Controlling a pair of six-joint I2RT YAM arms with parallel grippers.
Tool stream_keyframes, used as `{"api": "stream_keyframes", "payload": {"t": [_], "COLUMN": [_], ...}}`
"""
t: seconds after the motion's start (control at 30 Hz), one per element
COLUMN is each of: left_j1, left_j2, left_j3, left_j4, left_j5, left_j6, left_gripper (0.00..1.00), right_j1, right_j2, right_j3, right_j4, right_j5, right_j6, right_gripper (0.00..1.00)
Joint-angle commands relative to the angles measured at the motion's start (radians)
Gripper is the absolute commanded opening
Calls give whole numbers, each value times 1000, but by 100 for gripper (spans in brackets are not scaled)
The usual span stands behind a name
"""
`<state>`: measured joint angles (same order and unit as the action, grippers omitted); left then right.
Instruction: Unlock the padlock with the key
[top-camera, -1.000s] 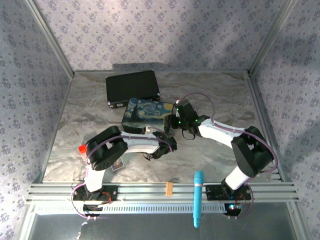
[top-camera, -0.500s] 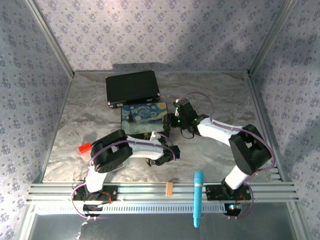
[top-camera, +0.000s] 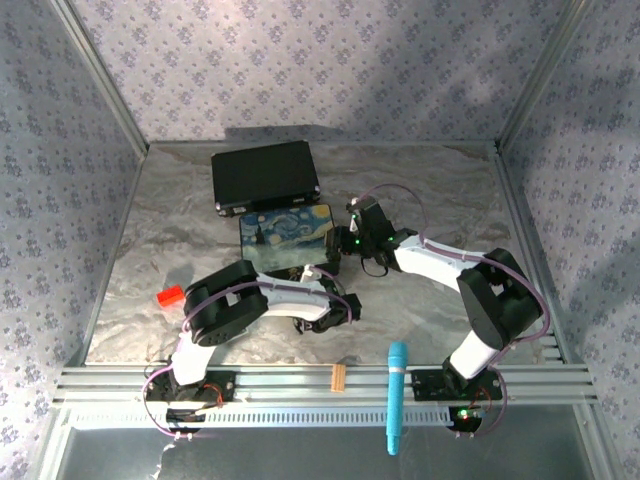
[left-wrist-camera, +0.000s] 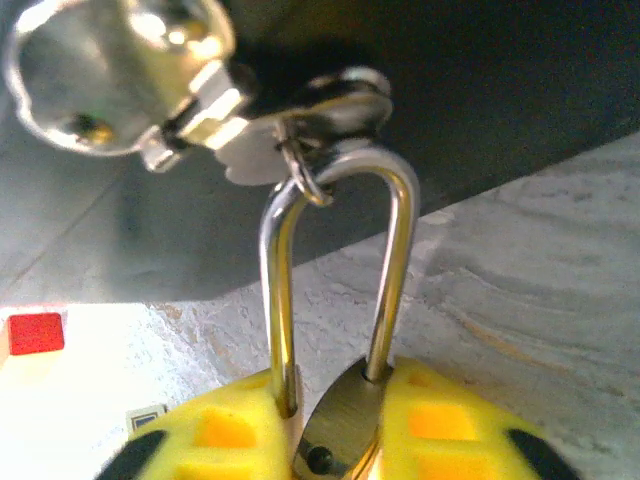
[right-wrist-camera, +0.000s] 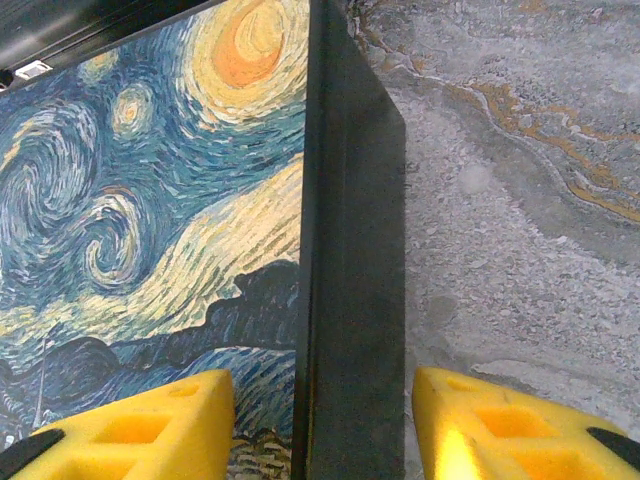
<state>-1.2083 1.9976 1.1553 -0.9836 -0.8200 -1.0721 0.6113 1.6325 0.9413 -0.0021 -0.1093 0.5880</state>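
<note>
Painted box (top-camera: 288, 235) sits mid-table (top-camera: 450, 190), with a black case (top-camera: 265, 175) just behind it. Padlock (left-wrist-camera: 335, 445) hangs at the box's near side. In the left wrist view its long axis runs straight up the frame, with the brass body low and the silver shackle (left-wrist-camera: 392, 260) pointing away from the gripper toward the box. The bow of the shackle is hooked through a small ring on the box's silver clasp (left-wrist-camera: 200, 90). Only the right shackle leg runs down into the body; the left leg's end is free. The left one stands nearly plumb and the right one leans slightly. Left gripper (left-wrist-camera: 338, 415) is closed on the padlock body, a yellow finger (left-wrist-camera: 230, 435) tight against each flank. Right gripper (right-wrist-camera: 325, 425) is at the box's right edge, jaws about half apart and straddling the dark side wall. One finger sits over the painted lid and the other over bare table beside the box. Cannot tell whether either pad presses the wall. Small red block (top-camera: 170, 296) lies well to the left of the box, nearer the arms. A small printed card (left-wrist-camera: 147, 418) shows low in the left wrist view, just beside the left finger.
</note>
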Motion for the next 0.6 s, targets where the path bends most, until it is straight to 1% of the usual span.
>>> {"api": "stream_keyframes", "payload": {"t": [0.0, 0.07, 0.2, 0.37, 0.57], "left_j1": [28, 29, -14, -61, -78], "left_j2": [-8, -30, -8, 29, -24], "left_j3": [-42, -52, -3, 24, 15], "left_j4": [-104, -58, -57, -44, -55], "left_j5": [41, 46, 63, 142, 152], "left_j6": [-28, 16, 24, 51, 53], "left_gripper": [9, 11, 13, 26, 31], "right_j1": [4, 7, 10, 10, 13], "right_j2": [31, 32, 33, 35, 43], "right_j3": [-21, -16, -10, -10, -5], "right_j4": [-150, -153, -153, -155, -151], "right_j5": [45, 46, 46, 45, 48], "right_j6": [4, 2, 3, 6, 8], "right_gripper": [50, 50, 50, 50, 51]}}
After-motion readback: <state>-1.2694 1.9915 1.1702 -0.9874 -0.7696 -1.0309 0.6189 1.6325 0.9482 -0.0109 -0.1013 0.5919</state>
